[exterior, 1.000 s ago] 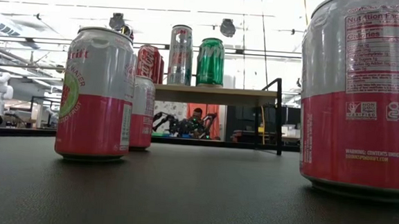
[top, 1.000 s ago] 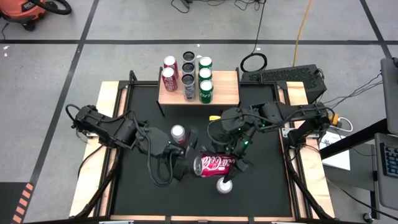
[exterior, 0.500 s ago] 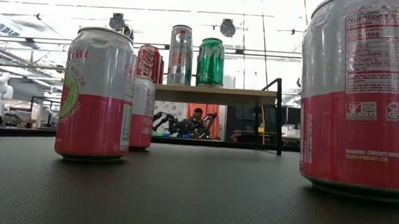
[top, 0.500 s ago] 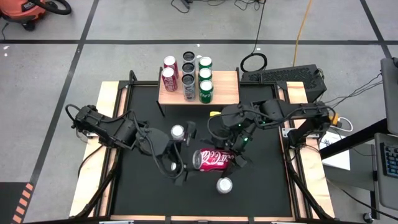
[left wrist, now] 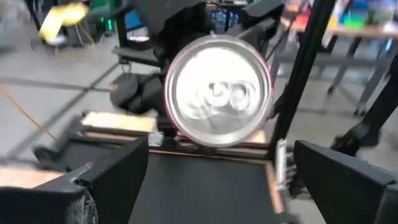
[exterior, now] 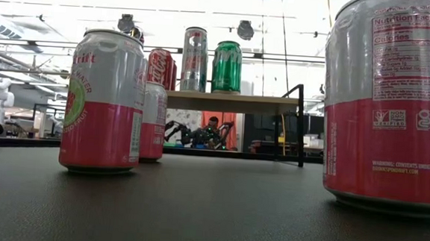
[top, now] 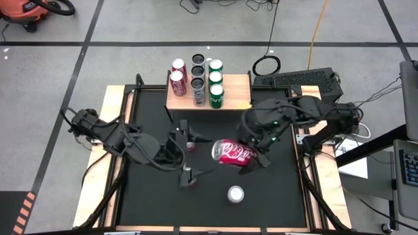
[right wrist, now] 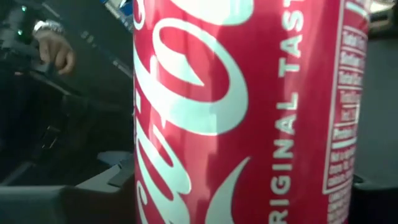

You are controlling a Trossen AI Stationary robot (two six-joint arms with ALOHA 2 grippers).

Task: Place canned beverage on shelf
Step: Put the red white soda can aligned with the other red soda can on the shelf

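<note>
A red Coca-Cola can (top: 232, 153) hangs lying level above the black table top, with my right gripper (top: 255, 155) shut on its right end. Its silver top (left wrist: 217, 90) faces my left gripper (top: 185, 153), which stands open just left of it, one finger on each side and touching nothing. The can's red wall (right wrist: 236, 112) fills the right wrist view. The shelf (top: 238, 98) stands at the table's far edge with several cans (top: 197, 83) upright on its left part. The low view shows neither gripper. My right gripper pinches the can's side wall (right wrist: 149, 193) between its two fingers, at the end away from the top. The fingers come from the table's right, slanting a little down, and lie along the can. The can is lifted clear and lies about level, top toward the left.
Three pink and white cans stand upright on the table: one (top: 236, 194) near the front, one (top: 191, 141) beside my left gripper's far finger, one under its near finger. The shelf's right part (top: 240, 88) is bare wood. Wooden strips (top: 108, 150) run along the table's sides.
My left gripper has opened, let go of the can's top end, rolled, and drawn back a little toward the table's left. My right gripper has carried the can up and toward the far edge and the shelf, keeping it level.
</note>
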